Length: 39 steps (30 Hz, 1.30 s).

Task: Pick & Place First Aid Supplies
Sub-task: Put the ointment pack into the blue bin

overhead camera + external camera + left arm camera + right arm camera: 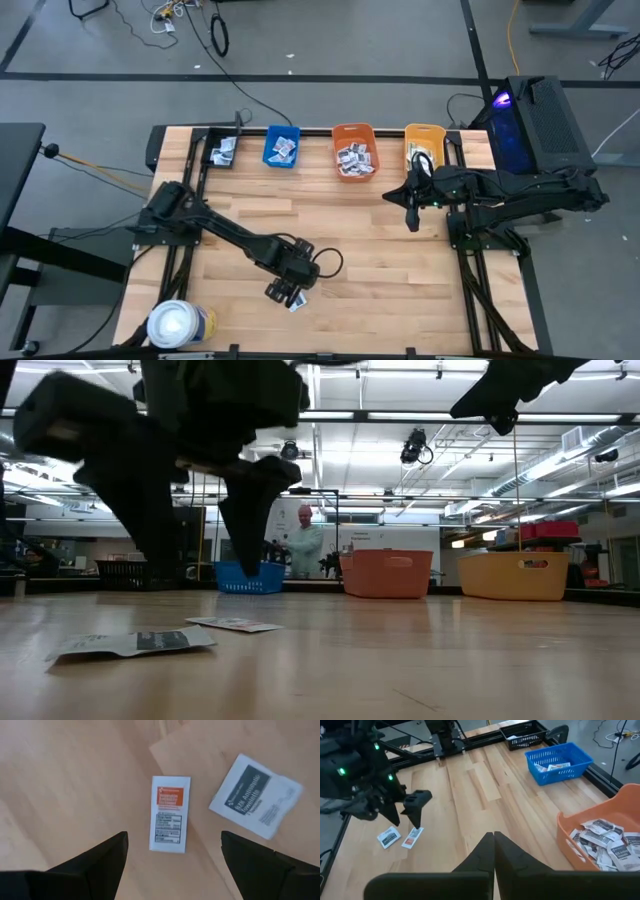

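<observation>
Now: left pincer lining up on orange packet

High view: left pincer (284, 291) hovers over small packets near the wooden desk (360, 230) front edge; right pincer (412, 218), pressed together, waits by the yellow plastic bin (424, 140).

Left wrist view: fingers (100, 865) spread, straddling the flat white orange-printed packet (170, 813), its long axis running between them. Next, probably: descend and pinch.

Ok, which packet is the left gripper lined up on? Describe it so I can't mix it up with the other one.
On the near side of the table, away from the bins, the open left gripper hovers over two loose packets. Its target is the narrow packet lying between the fingers. That one carries an orange block of print, while the squarer neighbour beside it has a dark band.
</observation>
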Available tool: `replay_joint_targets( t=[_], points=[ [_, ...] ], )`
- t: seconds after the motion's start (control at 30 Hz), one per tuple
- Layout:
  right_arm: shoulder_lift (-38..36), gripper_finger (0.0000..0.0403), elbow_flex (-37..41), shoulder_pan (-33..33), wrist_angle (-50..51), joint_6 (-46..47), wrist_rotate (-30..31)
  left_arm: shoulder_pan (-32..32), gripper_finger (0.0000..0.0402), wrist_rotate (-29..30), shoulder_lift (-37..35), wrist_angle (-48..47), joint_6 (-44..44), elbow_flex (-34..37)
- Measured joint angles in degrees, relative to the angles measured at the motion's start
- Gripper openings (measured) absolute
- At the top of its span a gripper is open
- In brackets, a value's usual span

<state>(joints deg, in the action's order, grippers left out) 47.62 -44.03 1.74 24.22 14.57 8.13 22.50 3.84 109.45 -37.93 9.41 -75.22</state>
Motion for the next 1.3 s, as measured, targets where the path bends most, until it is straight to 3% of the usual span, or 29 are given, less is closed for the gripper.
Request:
replay_joint_targets(
  t=[0.9,1.3],
  points=[
    [-0.02,0.0005,0.00,-0.01,1.71,0.04,-0.01,-1.51,0.0316,-2.97,6.03,3.30,1.77,-0.24],
    [-0.02,0.0005,0.00,-0.02,1.64,0.81,0.00,-1.60,0.0205,-4.13,6.16,3.04,1.86,-0.15]
  ],
)
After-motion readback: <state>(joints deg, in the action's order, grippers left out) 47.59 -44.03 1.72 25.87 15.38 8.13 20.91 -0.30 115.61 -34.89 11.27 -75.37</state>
